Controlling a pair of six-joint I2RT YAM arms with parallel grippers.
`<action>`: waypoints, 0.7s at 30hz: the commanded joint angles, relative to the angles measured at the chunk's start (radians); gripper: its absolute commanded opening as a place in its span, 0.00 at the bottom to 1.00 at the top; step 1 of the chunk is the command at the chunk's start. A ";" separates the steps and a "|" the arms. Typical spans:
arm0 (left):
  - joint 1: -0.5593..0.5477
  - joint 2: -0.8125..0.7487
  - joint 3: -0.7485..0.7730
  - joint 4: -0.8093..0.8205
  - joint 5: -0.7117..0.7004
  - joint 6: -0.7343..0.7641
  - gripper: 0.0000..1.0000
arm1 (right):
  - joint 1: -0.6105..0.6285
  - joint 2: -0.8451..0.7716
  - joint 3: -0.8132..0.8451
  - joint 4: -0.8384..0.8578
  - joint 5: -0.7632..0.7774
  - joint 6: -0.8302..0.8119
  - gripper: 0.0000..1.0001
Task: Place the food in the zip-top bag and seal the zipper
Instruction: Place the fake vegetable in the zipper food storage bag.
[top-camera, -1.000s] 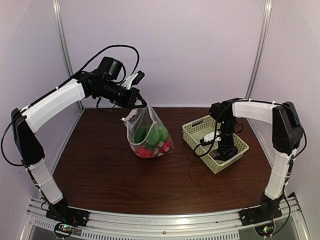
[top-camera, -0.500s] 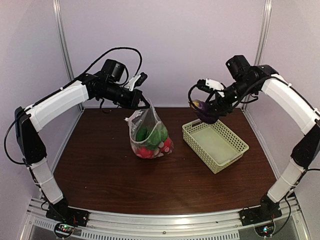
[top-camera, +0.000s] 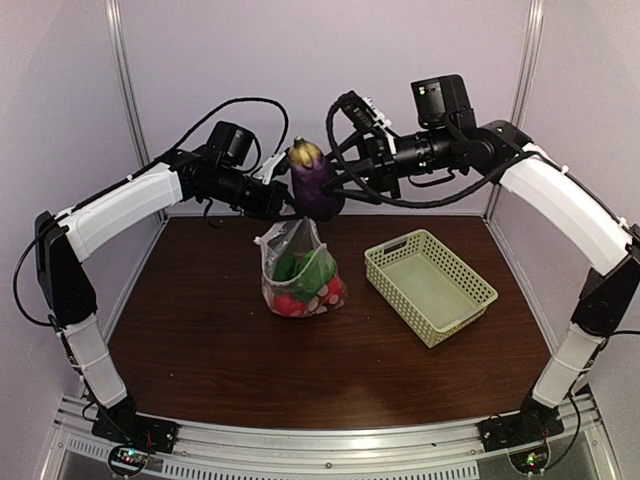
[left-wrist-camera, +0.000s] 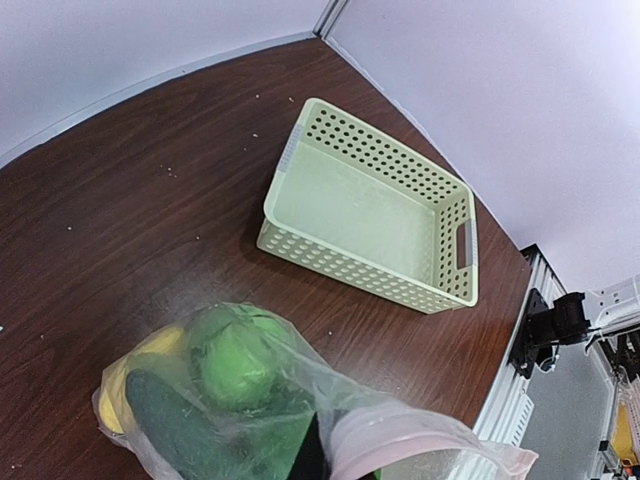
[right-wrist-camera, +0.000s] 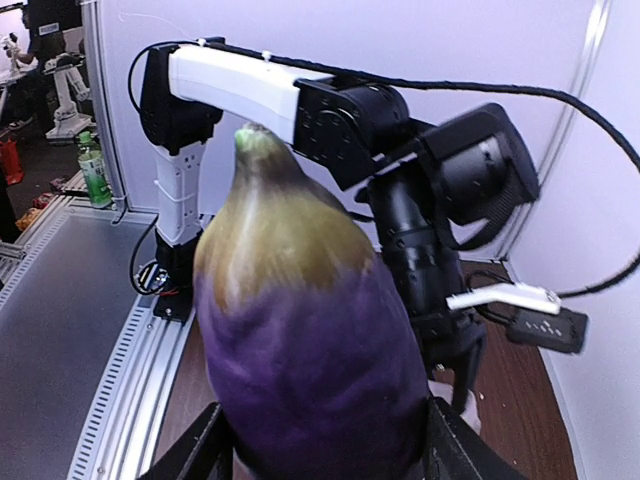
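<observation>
Gripper on left arm (top-camera: 283, 205) pinches the mouth edge of the clear crinkly plastic zip-top bag (top-camera: 300, 268), which hangs below it. The left wrist view most clearly shows the dark green cucumber (left-wrist-camera: 170, 425) and green round piece (left-wrist-camera: 238, 360) inside. Purple eggplant (top-camera: 316, 182) sits just right of that gripper, above the bag mouth, long axis upright, stem cap up. Right gripper (top-camera: 338, 185) clamps it; the right wrist view shows fingers (right-wrist-camera: 190, 450) on either side. Pale green lattice basket (top-camera: 398, 243) lies below the right arm.

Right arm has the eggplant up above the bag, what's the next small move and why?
Probably lower the right gripper so the eggplant goes into the zip-top bag. It hangs just above the bag, whose top edge the left gripper holds up.
</observation>
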 joint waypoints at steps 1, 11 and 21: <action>-0.004 -0.014 -0.007 0.035 0.018 0.017 0.00 | 0.105 0.096 0.103 -0.008 -0.012 0.006 0.49; -0.002 -0.051 -0.006 0.031 0.023 0.024 0.00 | 0.173 0.209 0.186 -0.118 0.139 -0.238 0.49; 0.008 -0.075 -0.005 0.031 0.030 0.025 0.00 | 0.181 0.236 0.077 -0.084 0.217 -0.294 0.51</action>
